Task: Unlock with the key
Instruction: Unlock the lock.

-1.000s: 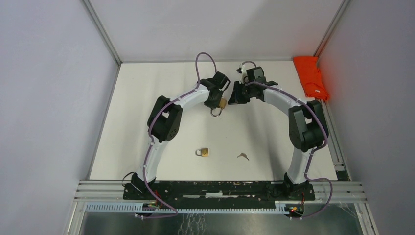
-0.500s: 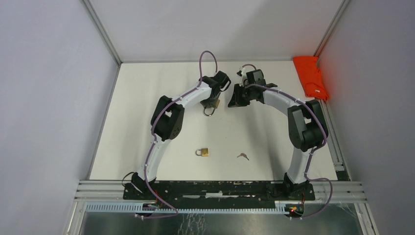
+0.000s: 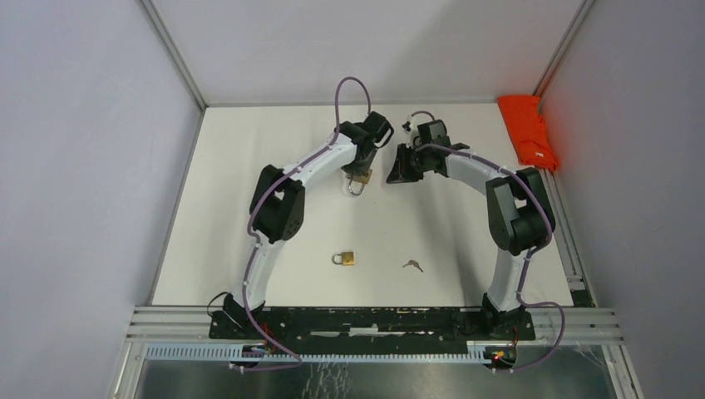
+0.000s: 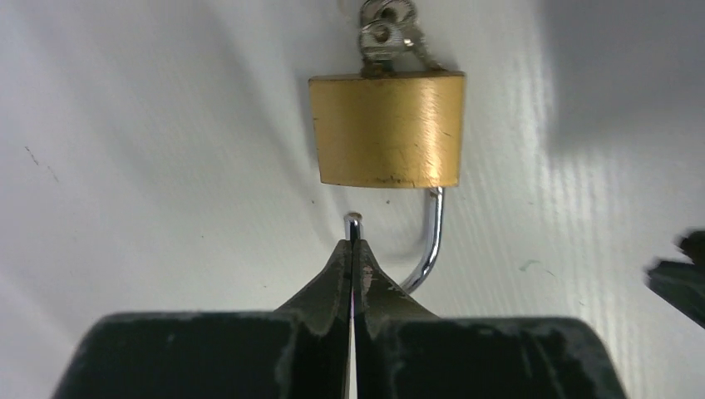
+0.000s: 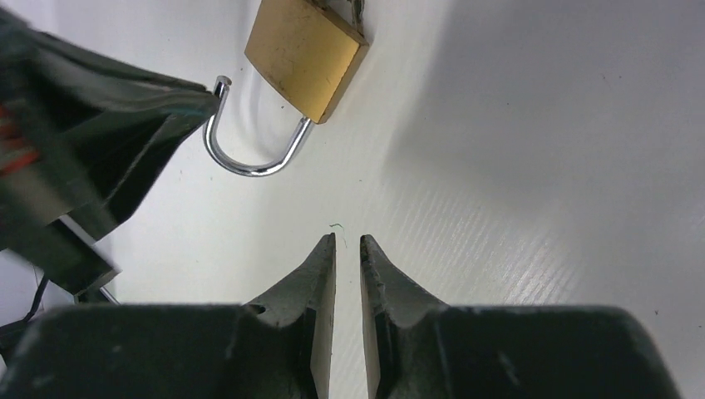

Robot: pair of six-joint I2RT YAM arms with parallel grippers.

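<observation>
A brass padlock point(image 4: 387, 129) hangs with its silver shackle point(image 4: 428, 241) sprung open, and a bunch of keys point(image 4: 384, 33) sits in its keyhole end. My left gripper point(image 4: 354, 245) is shut on the shackle's free end. In the top view the padlock point(image 3: 360, 180) is under the left gripper point(image 3: 357, 170) at the far middle of the table. My right gripper point(image 5: 347, 241) is empty, its jaws a narrow gap apart, just right of the padlock point(image 5: 304, 54) in the top view point(image 3: 392, 173).
A second, closed brass padlock point(image 3: 345, 258) and a loose key point(image 3: 411, 265) lie on the white table near the arm bases. A red cloth point(image 3: 528, 129) lies at the far right corner. Grey walls enclose the table.
My left arm has carried the padlock a little to the left. My right gripper has barely moved, staying beside it.
</observation>
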